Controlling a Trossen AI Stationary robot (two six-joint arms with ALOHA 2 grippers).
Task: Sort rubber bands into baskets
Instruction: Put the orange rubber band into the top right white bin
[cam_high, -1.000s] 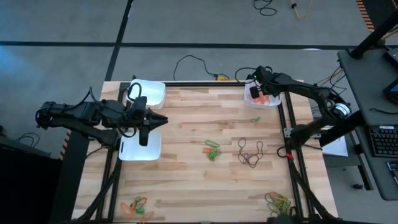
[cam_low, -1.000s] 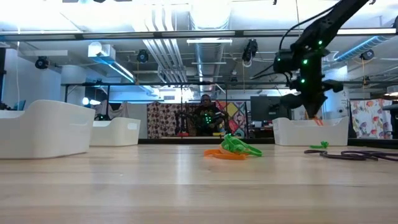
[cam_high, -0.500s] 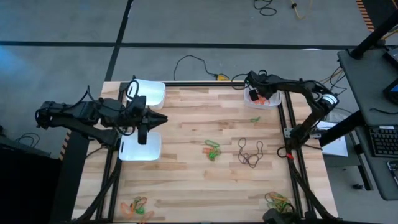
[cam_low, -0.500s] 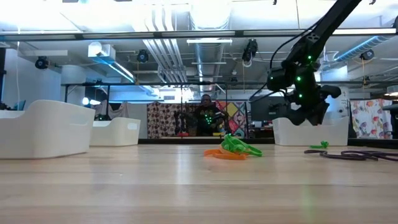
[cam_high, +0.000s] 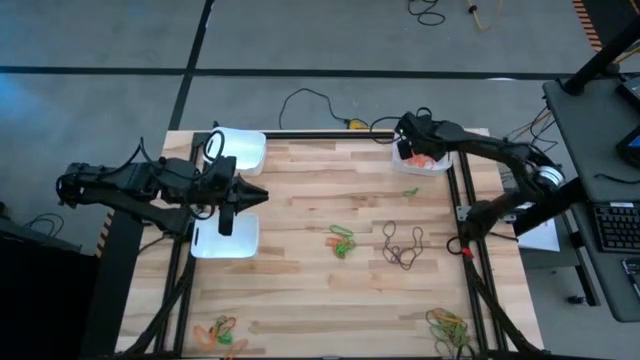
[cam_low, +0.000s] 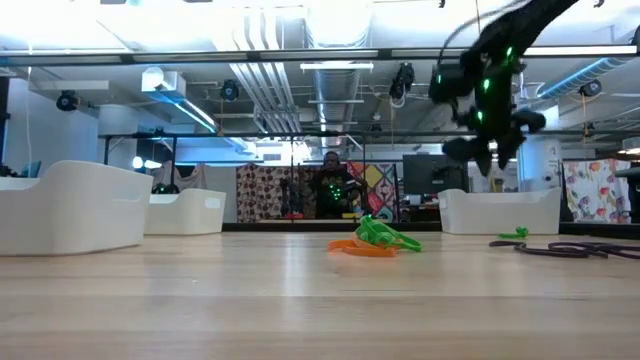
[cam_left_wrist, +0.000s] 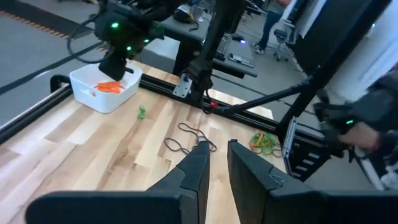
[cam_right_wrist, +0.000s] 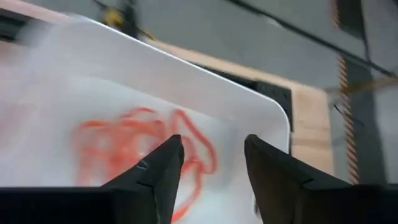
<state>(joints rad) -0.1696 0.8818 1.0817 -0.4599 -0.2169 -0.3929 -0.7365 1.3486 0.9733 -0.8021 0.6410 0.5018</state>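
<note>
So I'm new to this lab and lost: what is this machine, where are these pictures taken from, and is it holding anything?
Two robot arms work at a wooden table, seen from above, from table height, and from a camera on each wrist. Small rubber bands lie loose: green and orange ones, dark ones. Three white baskets stand there. The right hand hangs open and empty over the basket holding orange bands. The left hand waits near the other two baskets, fingers close together, holding nothing.

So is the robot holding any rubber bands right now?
No. The right gripper is open above the orange rubber bands in their basket; the left gripper holds nothing.
</note>
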